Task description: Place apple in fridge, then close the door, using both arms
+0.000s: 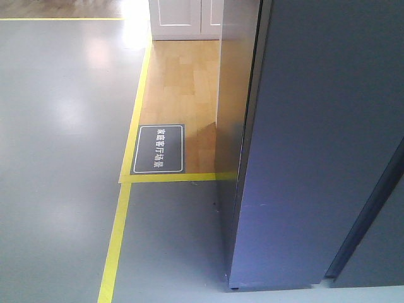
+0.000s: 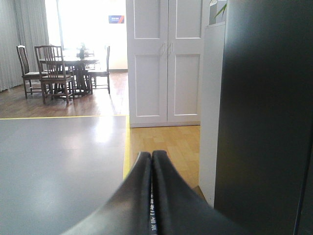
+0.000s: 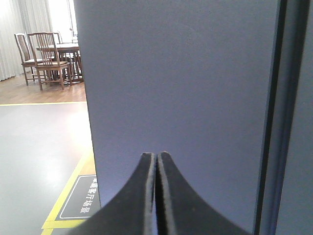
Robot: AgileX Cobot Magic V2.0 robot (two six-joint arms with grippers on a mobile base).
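2 pinched claws [image 2: 151, 155] [image 3: 157, 155], fridge [image 1: 315, 158] cropped

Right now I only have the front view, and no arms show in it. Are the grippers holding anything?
Observer: The left gripper is shut, with nothing between its fingers.
Operator: And the right?
Observer: The right gripper is also shut and empty, pointing at the grey door.
Operator: Any apple?
Observer: No view shows one. The left wrist view shows a white cabinet and a dining table further back.
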